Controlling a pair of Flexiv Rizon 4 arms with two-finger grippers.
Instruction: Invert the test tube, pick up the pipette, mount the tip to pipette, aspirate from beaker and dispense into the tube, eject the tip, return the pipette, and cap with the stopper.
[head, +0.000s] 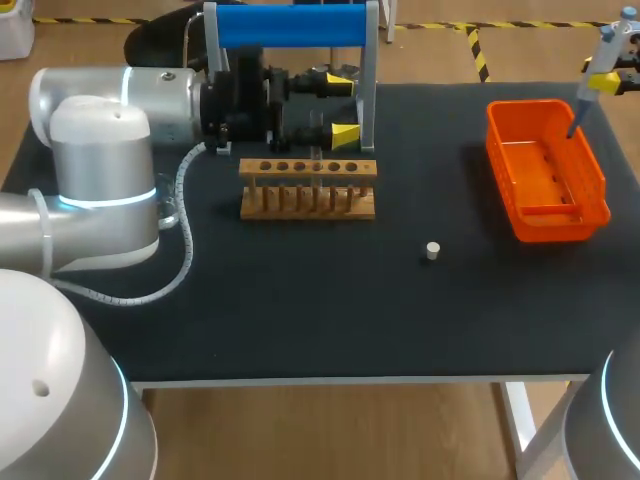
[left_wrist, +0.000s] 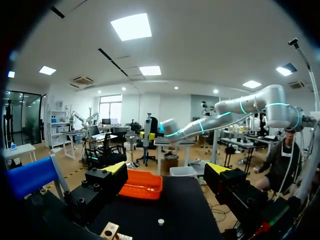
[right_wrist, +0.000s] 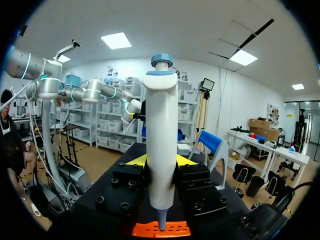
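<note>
- The pipette (right_wrist: 161, 135) is upright in the right tool (right_wrist: 160, 162). Both yellow-tipped fingers are clamped on its white body, and its narrow lower end hangs over the far end of the orange bin (head: 590, 185).
- I'd judge the step in hand to be dropping the tip into that bin. From here I can't say for sure that a tip is on.
- To do it well, keep the pipette plumb and its lower end inside the bin's walls. Then the tip falls in rather than skipping onto the counter (head: 300, 320).
- The stopper (head: 432, 250) lies loose on the counter, well apart from the bin, on its left-arm side.
- Farther from the bin on that side is the wooden rack (head: 308, 190), with a clear test tube (head: 316, 148) standing in it.
- The left tool (head: 347, 108) is just behind the rack, fingers wide apart and gripping nothing.
</note>
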